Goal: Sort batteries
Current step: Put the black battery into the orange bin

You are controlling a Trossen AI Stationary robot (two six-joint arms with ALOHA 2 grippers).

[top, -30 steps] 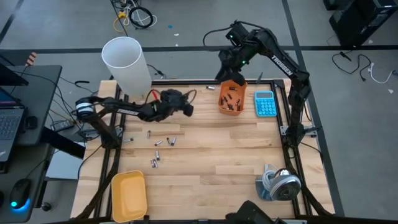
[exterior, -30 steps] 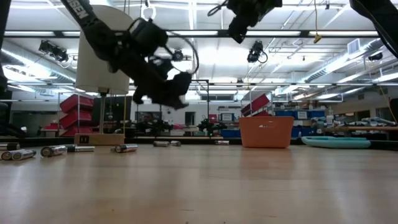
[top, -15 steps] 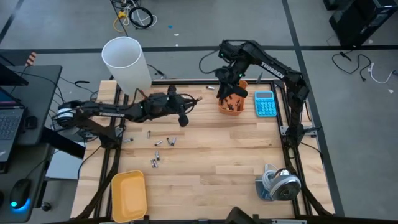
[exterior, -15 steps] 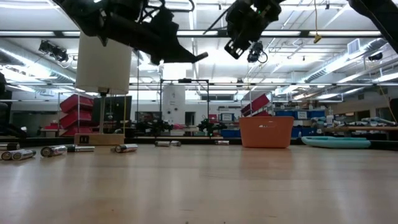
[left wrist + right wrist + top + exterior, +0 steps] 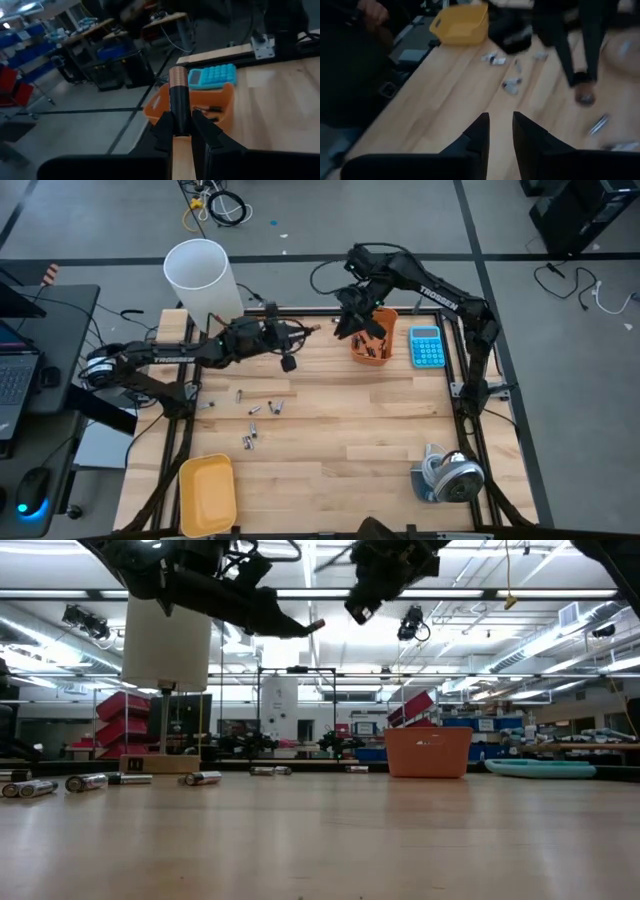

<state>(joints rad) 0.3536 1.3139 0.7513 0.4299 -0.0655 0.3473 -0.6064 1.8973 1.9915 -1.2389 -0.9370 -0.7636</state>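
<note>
Your left gripper (image 5: 182, 131) has its fingers clamped on a copper-topped battery (image 5: 178, 97), orange bin (image 5: 210, 102) beyond the fingertips, likely its destination. Right gripper (image 5: 501, 131): fingers apart, empty.

Grey floor (image 5: 300, 220) with dark seam lines surrounds the wooden table (image 5: 330, 430). A laptop (image 5: 15, 370) and a mouse (image 5: 30, 490) sit on a side desk. Beyond the table, ceiling strip lights (image 5: 60, 595) glare over shelving, red bins (image 5: 120, 715) and what may be blue bins (image 5: 480, 725).
</note>
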